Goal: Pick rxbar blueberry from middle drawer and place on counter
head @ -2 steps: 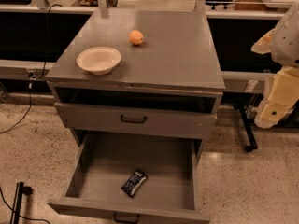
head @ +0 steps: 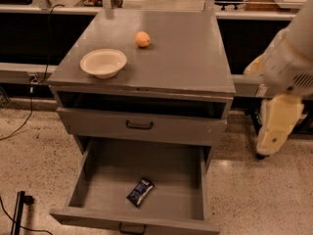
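The rxbar blueberry (head: 140, 192), a small dark navy bar, lies flat on the floor of the open middle drawer (head: 98, 180), near its front and slightly left of centre. The counter (head: 186, 58) is the grey cabinet top above. My gripper (head: 273, 131) hangs at the right side of the view, to the right of the cabinet and beside the drawer, well apart from the bar. It holds nothing that I can see.
A cream bowl (head: 103, 62) and an orange fruit (head: 142, 39) sit on the counter's left and back. A shallower drawer front with a black handle (head: 139, 126) is above the open drawer. A dark stand (head: 17, 210) is on the floor at the left.
My arm and gripper at the right have come down a little and slightly left. The bar, drawer, bowl and fruit have not moved.
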Tool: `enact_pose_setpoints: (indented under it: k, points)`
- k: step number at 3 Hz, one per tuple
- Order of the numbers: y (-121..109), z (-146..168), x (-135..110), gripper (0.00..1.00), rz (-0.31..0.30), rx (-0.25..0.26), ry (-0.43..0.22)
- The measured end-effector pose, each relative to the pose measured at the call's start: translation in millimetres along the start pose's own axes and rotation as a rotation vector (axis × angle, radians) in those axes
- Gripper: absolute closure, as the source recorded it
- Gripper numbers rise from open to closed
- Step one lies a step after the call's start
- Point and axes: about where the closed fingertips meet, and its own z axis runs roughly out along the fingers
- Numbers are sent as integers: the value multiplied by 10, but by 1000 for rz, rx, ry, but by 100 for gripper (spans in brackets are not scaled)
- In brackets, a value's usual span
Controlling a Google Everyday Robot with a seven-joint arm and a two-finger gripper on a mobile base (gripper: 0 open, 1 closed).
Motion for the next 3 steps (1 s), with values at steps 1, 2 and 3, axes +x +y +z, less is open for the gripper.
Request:
enact_pose_setpoints:
  k: [1, 2, 3]
  points:
    - [533, 527, -452, 0, -266, -90, -34]
    - [757, 796, -483, 0, -371, -151, -25]
    - [756, 785, -501, 0, -383, -149, -36]
